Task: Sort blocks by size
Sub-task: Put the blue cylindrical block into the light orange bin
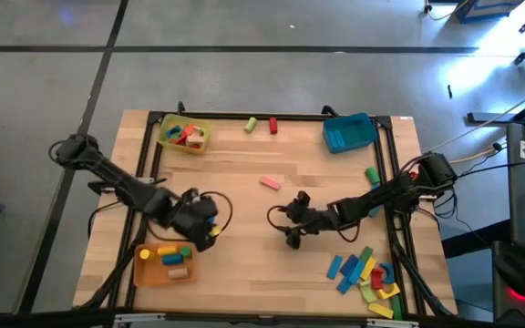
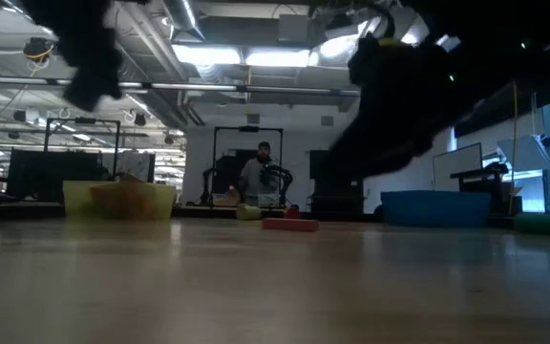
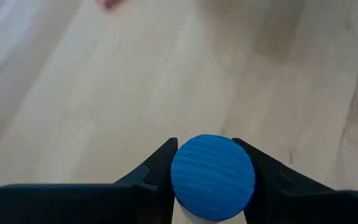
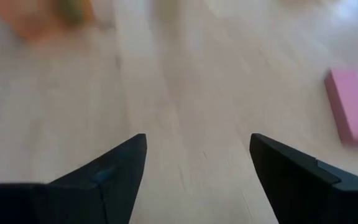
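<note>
The left gripper (image 3: 211,163) is clenching a blue cylinder (image 3: 212,177) above the table (image 1: 272,228) at seven o'clock, beside the orange tray (image 1: 146,273); its long axis is pointing along the fingers. The right gripper (image 4: 197,165), at center, is hanging released.

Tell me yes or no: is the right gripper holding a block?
No, the right gripper is open with nothing between its fingers; the pink block lies apart on the table.

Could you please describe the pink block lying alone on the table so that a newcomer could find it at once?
Start at the wooden table and look to its middle, between the yellow tray and the blue tray. The pink block lies flat there on bare wood, just beyond the open right gripper. It is the only pink piece lying apart from the others.
</note>
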